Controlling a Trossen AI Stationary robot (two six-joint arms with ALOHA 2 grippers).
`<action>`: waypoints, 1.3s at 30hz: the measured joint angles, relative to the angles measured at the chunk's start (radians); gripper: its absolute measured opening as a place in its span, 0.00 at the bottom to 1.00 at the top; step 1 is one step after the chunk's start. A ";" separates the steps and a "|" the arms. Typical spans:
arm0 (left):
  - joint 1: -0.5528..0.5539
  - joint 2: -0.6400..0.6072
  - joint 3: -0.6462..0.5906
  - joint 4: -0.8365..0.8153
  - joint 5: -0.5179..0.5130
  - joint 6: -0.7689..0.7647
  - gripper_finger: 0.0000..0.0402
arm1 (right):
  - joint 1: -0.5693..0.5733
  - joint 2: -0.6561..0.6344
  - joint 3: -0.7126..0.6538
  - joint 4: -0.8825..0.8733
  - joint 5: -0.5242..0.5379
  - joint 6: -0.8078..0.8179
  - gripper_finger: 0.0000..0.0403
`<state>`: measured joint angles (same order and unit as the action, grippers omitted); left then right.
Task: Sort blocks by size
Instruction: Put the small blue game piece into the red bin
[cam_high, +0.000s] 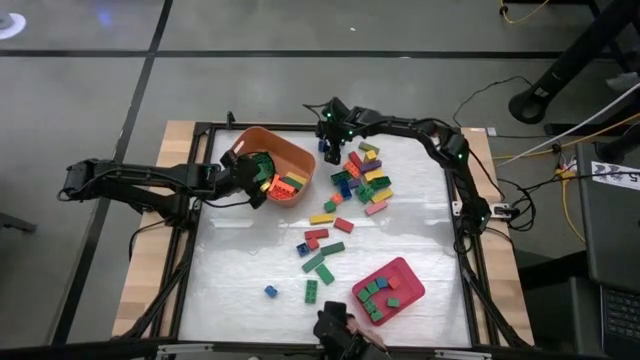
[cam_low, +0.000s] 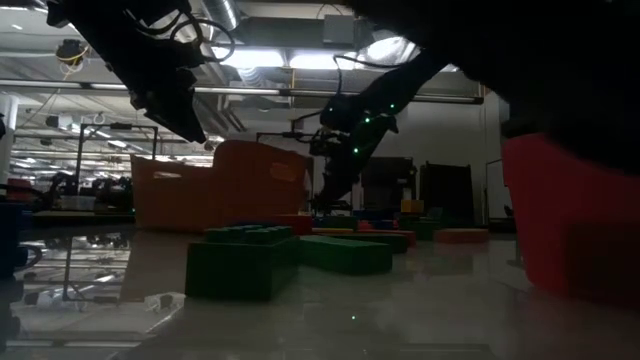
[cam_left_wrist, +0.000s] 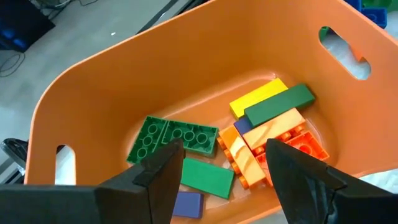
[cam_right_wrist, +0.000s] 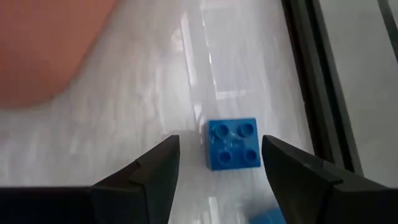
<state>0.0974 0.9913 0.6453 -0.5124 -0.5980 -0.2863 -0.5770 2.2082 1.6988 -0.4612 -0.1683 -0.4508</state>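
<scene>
Right under the right wrist camera, a small square blue plastic block is sitting flat on the shiny white worktop, beside its dark frame rail. The right gripper is hanging just above it with its jaws spread wide and nothing between them. If it is coming down a bit off to one side, a jaw could be bumping the block and sliding it away on the slick top, or pushing it against the rail.

The left gripper is hanging over the rounded orange plastic tub, jaws also apart and holding nothing. Long bricks, green, yellow and orange, are lying in the tub. Dipping lower, the jaws could be knocking the tub wall and tipping it.

Many more colourful bricks are lying in a heap near the right gripper, and some green small ones, I think, are in the pink-red rectangular tray. A swinging arm could be scattering that heap.
</scene>
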 joint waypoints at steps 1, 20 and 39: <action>0.000 0.000 0.000 0.000 0.000 0.000 0.54 | -0.001 0.000 -0.001 -0.001 0.002 -0.001 0.56; 0.000 0.000 0.000 0.000 0.002 -0.002 0.54 | -0.034 0.032 0.000 0.044 -0.036 0.005 0.56; -0.001 0.000 0.000 0.000 0.004 -0.002 0.54 | -0.065 0.052 0.000 0.044 -0.167 0.029 0.56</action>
<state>0.0967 0.9913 0.6453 -0.5121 -0.5941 -0.2878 -0.6418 2.2601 1.6989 -0.4175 -0.3351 -0.4223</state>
